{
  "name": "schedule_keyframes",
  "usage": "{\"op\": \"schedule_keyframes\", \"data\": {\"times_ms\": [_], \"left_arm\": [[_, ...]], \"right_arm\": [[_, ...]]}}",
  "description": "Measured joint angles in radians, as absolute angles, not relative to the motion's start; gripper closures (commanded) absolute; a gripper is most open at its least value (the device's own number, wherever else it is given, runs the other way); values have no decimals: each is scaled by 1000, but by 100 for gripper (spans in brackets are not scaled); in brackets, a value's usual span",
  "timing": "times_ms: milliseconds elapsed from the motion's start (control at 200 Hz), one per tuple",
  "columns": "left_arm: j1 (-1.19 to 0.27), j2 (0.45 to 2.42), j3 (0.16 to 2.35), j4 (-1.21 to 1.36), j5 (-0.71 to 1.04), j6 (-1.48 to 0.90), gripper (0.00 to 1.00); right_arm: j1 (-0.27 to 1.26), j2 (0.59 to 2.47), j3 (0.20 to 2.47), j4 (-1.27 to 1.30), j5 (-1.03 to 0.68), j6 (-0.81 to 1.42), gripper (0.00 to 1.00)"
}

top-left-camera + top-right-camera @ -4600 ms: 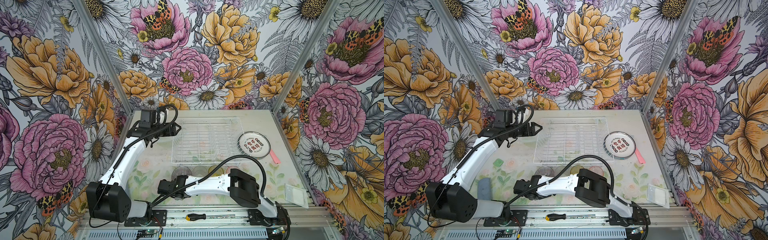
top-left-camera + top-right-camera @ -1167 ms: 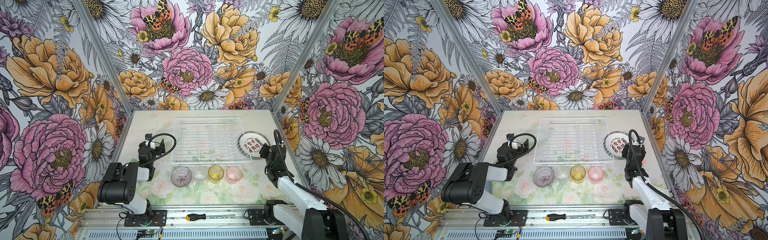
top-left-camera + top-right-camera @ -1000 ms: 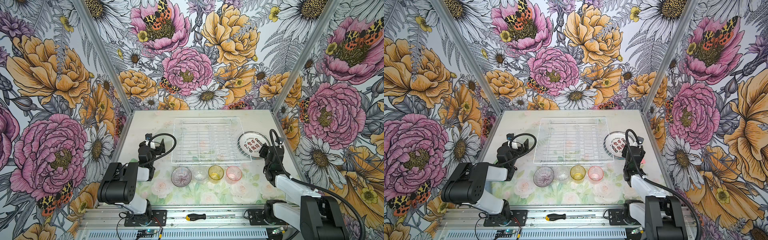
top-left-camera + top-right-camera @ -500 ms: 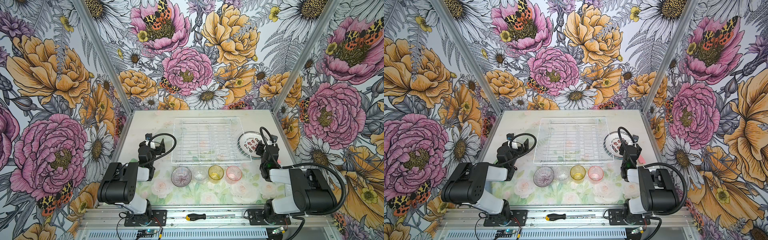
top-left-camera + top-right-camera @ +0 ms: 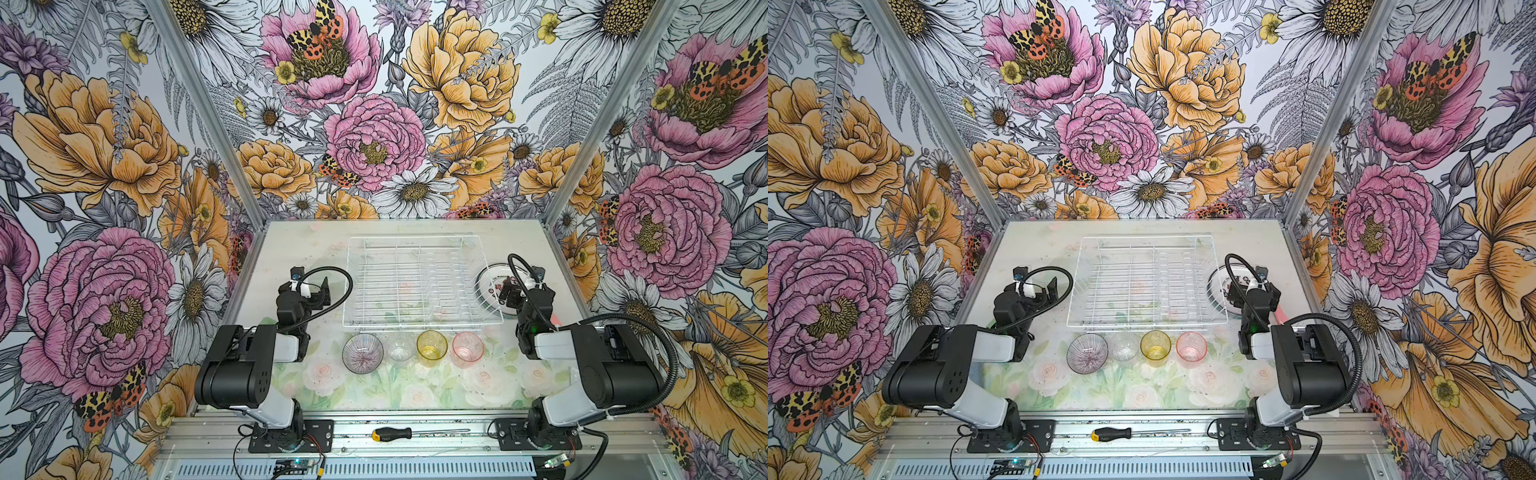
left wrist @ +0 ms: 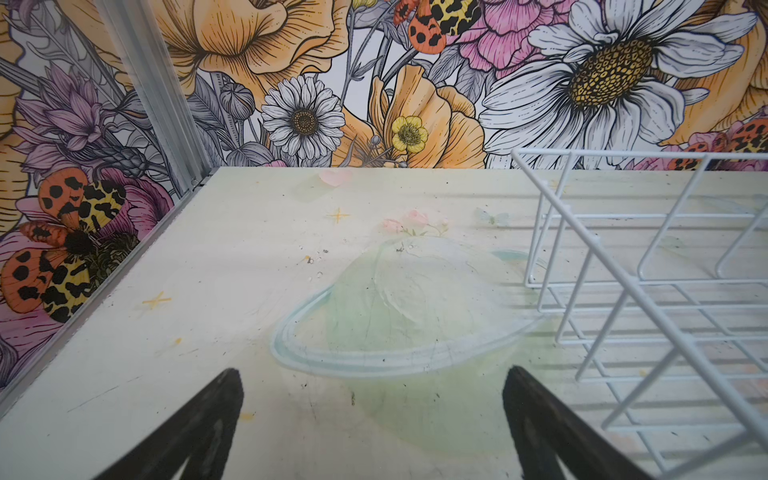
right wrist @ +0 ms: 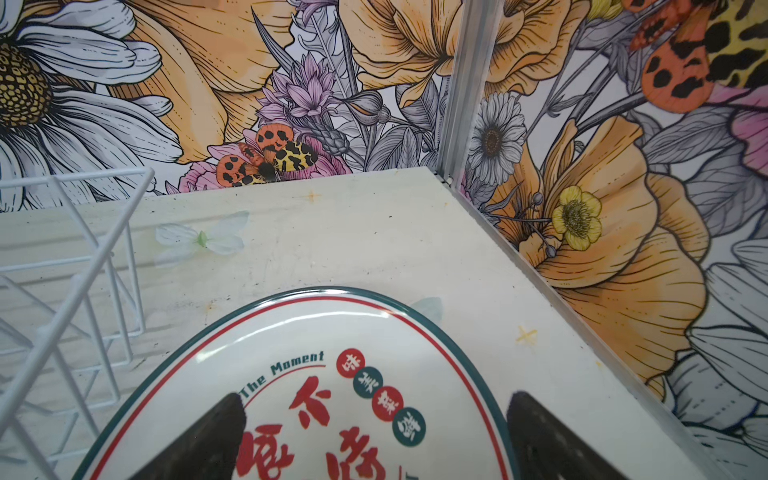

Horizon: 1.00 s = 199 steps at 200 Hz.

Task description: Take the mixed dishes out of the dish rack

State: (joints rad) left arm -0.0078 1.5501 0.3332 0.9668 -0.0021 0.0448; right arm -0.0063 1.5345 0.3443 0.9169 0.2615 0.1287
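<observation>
Under right fingers [image 7: 199,440], printed plate [image 7: 316,332]

My right gripper [image 7: 374,415] has swung back from beside the bowl [image 5: 362,353] to over the plate [image 7: 316,328]; my left arm [image 5: 286,347] has folded in.

Two matching arms flank the dish rack [image 5: 415,238], the left arm [image 5: 249,361] and the right arm [image 5: 602,365]: fat matte-black joint housings linked by smooth white shells. A ribbed black cable [image 5: 338,276] loops from each wrist. Nearer than the rack, each base sits on a black plate [image 5: 291,436] trailing thin wires. The left gripper [image 6: 372,371] has two black fingers [image 6: 199,428], tapering to points.
</observation>
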Motion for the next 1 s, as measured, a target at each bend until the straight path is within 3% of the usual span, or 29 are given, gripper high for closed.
{"op": "schedule_keyframes", "data": {"times_ms": [996], "left_arm": [[-4, 1550, 347, 954, -2, 45, 1]], "right_arm": [[-6, 1534, 344, 917, 262, 129, 1]]}}
